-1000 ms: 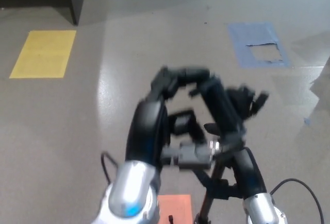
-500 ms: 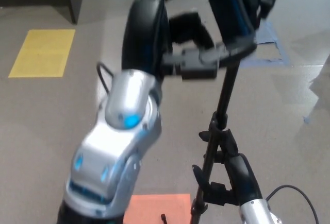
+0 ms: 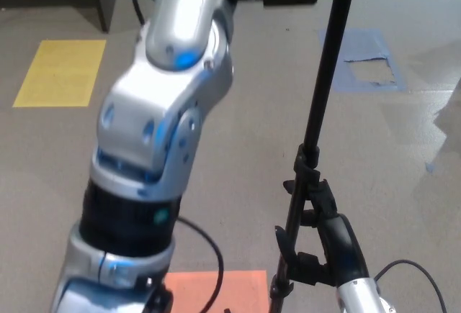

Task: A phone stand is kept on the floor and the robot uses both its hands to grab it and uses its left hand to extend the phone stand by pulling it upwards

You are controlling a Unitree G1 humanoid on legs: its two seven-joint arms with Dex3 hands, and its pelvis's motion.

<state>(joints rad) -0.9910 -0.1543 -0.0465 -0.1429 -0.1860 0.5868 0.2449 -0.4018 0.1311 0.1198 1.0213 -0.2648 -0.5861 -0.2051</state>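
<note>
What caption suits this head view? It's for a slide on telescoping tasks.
Left arm raised high, phone stand's pole extended upward, right hand gripping its lower section.

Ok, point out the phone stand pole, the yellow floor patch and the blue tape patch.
phone stand pole (image 3: 325, 75), head view, middle of the black shaft.
yellow floor patch (image 3: 61, 72), head view, its centre.
blue tape patch (image 3: 364, 57), head view, upper blue area.

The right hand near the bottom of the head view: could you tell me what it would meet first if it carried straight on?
The right hand already sits against the phone stand's lower pole, so it would likely press into that; depth is unclear.
</note>
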